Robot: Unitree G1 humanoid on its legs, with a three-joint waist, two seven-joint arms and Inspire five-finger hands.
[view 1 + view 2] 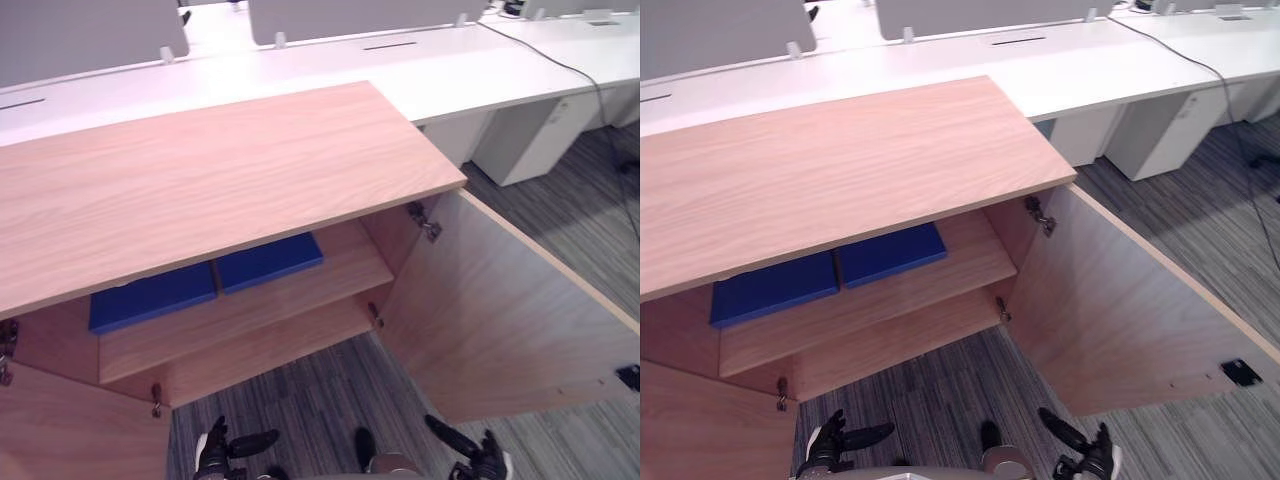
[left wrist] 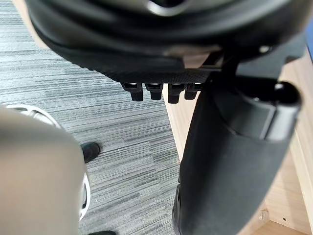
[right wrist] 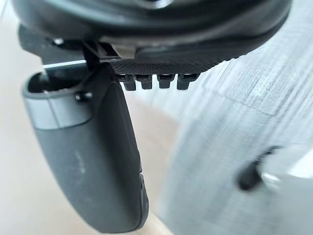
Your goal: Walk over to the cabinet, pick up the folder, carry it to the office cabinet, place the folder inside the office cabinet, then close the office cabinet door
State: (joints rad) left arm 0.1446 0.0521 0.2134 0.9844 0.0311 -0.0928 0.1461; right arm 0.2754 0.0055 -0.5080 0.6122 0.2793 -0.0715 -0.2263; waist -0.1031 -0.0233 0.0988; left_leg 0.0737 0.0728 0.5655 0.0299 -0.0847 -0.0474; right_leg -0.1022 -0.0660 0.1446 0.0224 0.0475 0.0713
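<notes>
Hanging nearest the camera at 6 o'clock, the left hand (image 1: 222, 450) and the right hand (image 1: 478, 458) are floating low over the grey carpet (image 1: 310, 400). Each is keeping its fingers (image 2: 152, 90) relaxed with the thumb standing apart, and neither is holding anything.

Ahead, the wooden cabinet (image 1: 200, 180) is standing with both doors swung out: the right door (image 1: 500, 320) is reaching toward 4 o'clock and the left door (image 1: 70, 430) toward 7 o'clock. A blue folder (image 1: 150, 297) and a second blue folder (image 1: 268, 262) are lying flat side by side on the upper shelf (image 1: 330, 275), toward 10 o'clock; which is the task's cannot be told.

Placing is looking finished, leaving the doors to be closed. Each folder is looking thin, stiff and light, with a smooth cover that may be slipping under a weak pinch. Its outward-facing front edge is offering the best hold. The right door is appearing rigid and is probably best pushed near its free edge.
</notes>
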